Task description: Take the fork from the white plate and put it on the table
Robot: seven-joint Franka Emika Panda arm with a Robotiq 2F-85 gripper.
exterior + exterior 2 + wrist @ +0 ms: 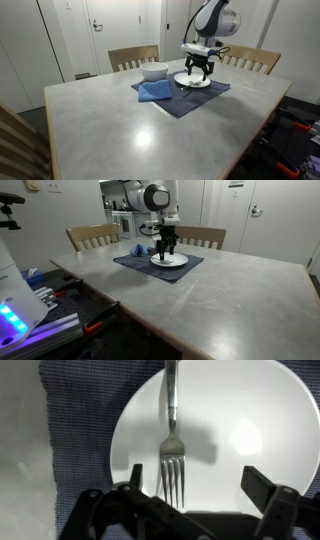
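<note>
The fork [171, 435] lies on the white plate [250, 420], tines toward the camera in the wrist view. The plate [193, 81] [170, 261] rests on a dark blue placemat [75, 430] on the table [130, 125] [220, 295]. My gripper [196, 488] is open and hovers just above the plate, its fingers on either side of the plate's middle, with the fork's tines near the left finger. In both exterior views the gripper [199, 70] [165, 252] hangs straight down over the plate. The fork is too small to make out there.
A white bowl [154, 71] and a blue cloth [155, 91] sit on the placemat [185, 98] beside the plate. Wooden chairs [133, 56] [250, 60] stand at the far side of the table. Equipment sits on a black stand by the table's edge [60, 305].
</note>
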